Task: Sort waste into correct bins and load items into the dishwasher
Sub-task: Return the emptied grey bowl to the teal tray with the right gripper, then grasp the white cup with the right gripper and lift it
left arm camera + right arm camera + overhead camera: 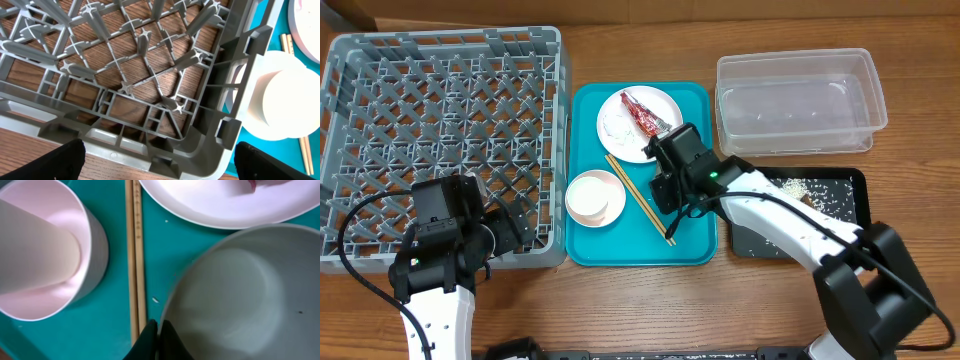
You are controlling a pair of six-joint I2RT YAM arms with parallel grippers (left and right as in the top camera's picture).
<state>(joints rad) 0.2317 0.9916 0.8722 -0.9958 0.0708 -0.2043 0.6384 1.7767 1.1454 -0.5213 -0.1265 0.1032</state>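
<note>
My right gripper (159, 330) is shut on the rim of the grey bowl (240, 295); from overhead the arm (670, 190) hides that bowl. Left of the bowl lie the wooden chopsticks (135, 255) (638, 195) and the pale pink bowl (75, 280) (595, 197), with a small white cup (35, 255) upside down in it. The white plate (620, 125) carries the red foil wrapper (645, 117). My left gripper (160, 167) is open and holds nothing, at the front right corner of the grey dish rack (150, 75) (440, 110).
A teal serving tray (690, 240) bears the dishes. The clear tub (800, 100) stands at the back right. In front of it, the black tray (850, 215) holds scattered rice (810, 188). The rack's wall (235, 100) stands between my left gripper and the teal tray.
</note>
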